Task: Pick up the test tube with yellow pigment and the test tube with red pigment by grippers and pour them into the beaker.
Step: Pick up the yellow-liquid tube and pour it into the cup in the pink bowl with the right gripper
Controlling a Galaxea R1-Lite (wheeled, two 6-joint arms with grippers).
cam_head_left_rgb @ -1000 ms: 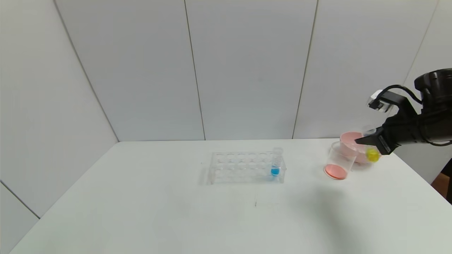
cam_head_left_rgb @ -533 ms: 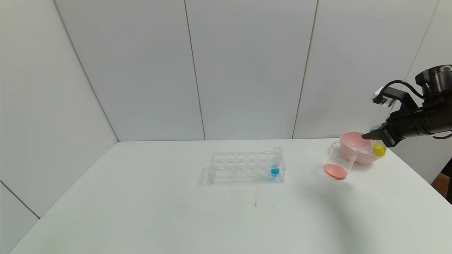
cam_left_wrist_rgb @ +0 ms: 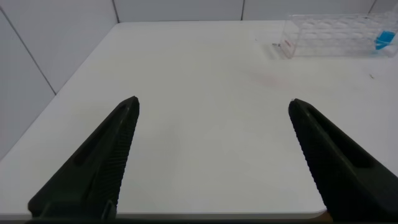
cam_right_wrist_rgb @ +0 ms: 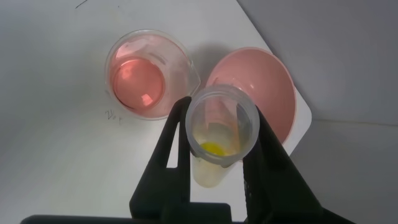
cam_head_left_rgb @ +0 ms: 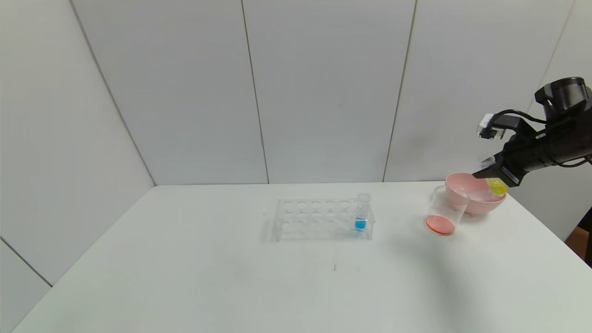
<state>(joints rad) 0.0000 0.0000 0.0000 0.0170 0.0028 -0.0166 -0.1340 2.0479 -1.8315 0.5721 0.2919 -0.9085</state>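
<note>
My right gripper (cam_head_left_rgb: 491, 178) is shut on the test tube with yellow pigment (cam_head_left_rgb: 497, 187), holding it above the pink bowl (cam_head_left_rgb: 467, 200) at the table's far right. In the right wrist view the tube (cam_right_wrist_rgb: 219, 127) sits upright between the fingers (cam_right_wrist_rgb: 171, 140), open mouth toward the camera, yellow liquid at the bottom. The beaker (cam_head_left_rgb: 445, 211) stands just left of the bowl with orange-red liquid in it; it also shows in the right wrist view (cam_right_wrist_rgb: 144, 74). No test tube with red pigment is in view. My left gripper (cam_left_wrist_rgb: 214, 106) is open and empty above the table's near left part.
A clear tube rack (cam_head_left_rgb: 322, 219) stands mid-table with a blue-liquid tube (cam_head_left_rgb: 361, 213) at its right end; the rack also shows in the left wrist view (cam_left_wrist_rgb: 339, 34). The pink bowl (cam_right_wrist_rgb: 261, 93) sits near the table's right back corner.
My right gripper has shifted a little with the yellow tube, still at the bowl's right side. The left arm has not moved.
</note>
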